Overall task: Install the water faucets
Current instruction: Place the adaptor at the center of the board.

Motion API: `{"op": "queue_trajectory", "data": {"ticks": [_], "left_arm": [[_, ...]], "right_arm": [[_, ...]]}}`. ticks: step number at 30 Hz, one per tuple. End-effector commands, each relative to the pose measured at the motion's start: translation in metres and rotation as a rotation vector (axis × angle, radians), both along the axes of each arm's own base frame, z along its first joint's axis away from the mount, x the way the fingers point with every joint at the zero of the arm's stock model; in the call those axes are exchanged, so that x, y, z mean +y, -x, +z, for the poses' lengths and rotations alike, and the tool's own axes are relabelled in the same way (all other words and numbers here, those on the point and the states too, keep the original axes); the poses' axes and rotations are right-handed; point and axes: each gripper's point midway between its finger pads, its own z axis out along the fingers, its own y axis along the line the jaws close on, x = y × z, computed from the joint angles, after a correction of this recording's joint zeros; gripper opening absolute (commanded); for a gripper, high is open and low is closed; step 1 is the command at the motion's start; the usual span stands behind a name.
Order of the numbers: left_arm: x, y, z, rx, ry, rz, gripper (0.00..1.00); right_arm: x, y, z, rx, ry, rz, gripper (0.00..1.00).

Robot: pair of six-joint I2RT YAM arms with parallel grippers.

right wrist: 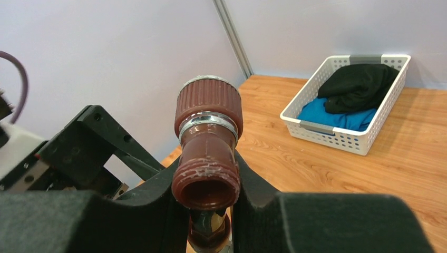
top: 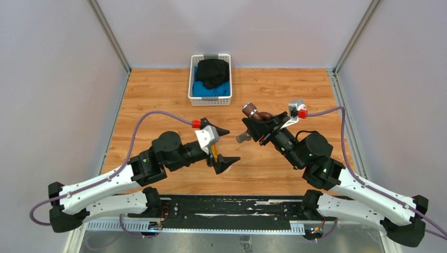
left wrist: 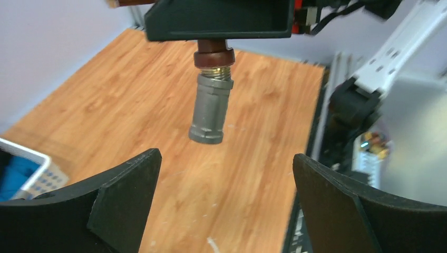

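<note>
The right gripper [right wrist: 208, 203] is clamped on the dark reddish-brown faucet [right wrist: 207, 142]. Its two fingers press the tap's body from either side. The ribbed round knob stands up beyond the jaws on the far side, and the open spout points back toward the wrist camera. Below the jaws the tap's threaded end sticks out. The grey fitting [left wrist: 211, 108] sits on that thread, with a few brass turns showing above its rim, so it looks only partly screwed on.

The left gripper [left wrist: 226, 163] is spread wide and holds nothing. From its jaws the fitting lies straight ahead, past the fingertips and a little toward the left finger, held up in the air above the table [left wrist: 263, 105]. The fitting's long axis runs downward with a slight tilt, roughly square to the line along which the left fingers close. Closing them would therefore meet its round sides, not its ends.

The top view shows the two grippers facing each other with a gap between them. The left one is the free arm, so I judge it must advance until the fitting sits between its fingers. Further out, well behind both, the basket [top: 192, 79] stands at the far edge.
</note>
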Motion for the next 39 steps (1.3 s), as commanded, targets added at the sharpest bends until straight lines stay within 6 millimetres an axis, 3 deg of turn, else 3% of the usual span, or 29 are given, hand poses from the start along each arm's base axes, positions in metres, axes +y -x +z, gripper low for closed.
{"op": "queue_trajectory", "data": {"ticks": [1,8,12,18,22,25,28,29,30,31,39], "left_arm": [[0.003,-0.032,-0.001,-0.278,-0.201,0.148,1.0],[-0.017,-0.036,0.005,-0.296,-0.184,0.132,1.0],[-0.032,-0.034,-0.003,-0.266,-0.193,0.09,0.96],[-0.041,-0.026,0.006,-0.217,-0.111,0.05,0.65],[-0.046,-0.026,0.004,-0.193,-0.109,0.041,0.58],[-0.05,-0.025,0.003,-0.172,-0.098,0.031,0.47],[-0.052,-0.024,0.002,-0.157,-0.094,0.026,0.29],[-0.052,-0.024,0.003,-0.151,-0.09,0.026,0.2],[-0.053,-0.02,0.003,-0.148,-0.087,0.004,0.05],[-0.053,-0.017,0.004,-0.146,-0.08,-0.008,0.0],[-0.038,0.027,0.017,-0.09,-0.002,-0.227,0.0]], "right_arm": [[0.002,0.002,0.01,0.015,-0.02,0.027,0.0],[0.003,0.003,0.015,0.013,-0.034,0.034,0.0],[0.002,0.004,0.015,0.013,-0.037,0.036,0.0],[0.004,0.004,0.012,0.023,-0.04,0.044,0.0],[0.005,0.004,0.012,0.025,-0.04,0.049,0.0],[0.007,0.005,0.01,0.03,-0.041,0.057,0.0],[0.007,0.006,0.01,0.034,-0.044,0.062,0.0],[0.007,0.006,0.009,0.031,-0.042,0.062,0.0],[0.006,0.007,0.009,0.025,-0.039,0.063,0.0],[0.006,0.008,0.01,0.011,-0.033,0.068,0.0],[0.005,0.038,0.01,-0.267,0.095,0.228,0.0]]}}
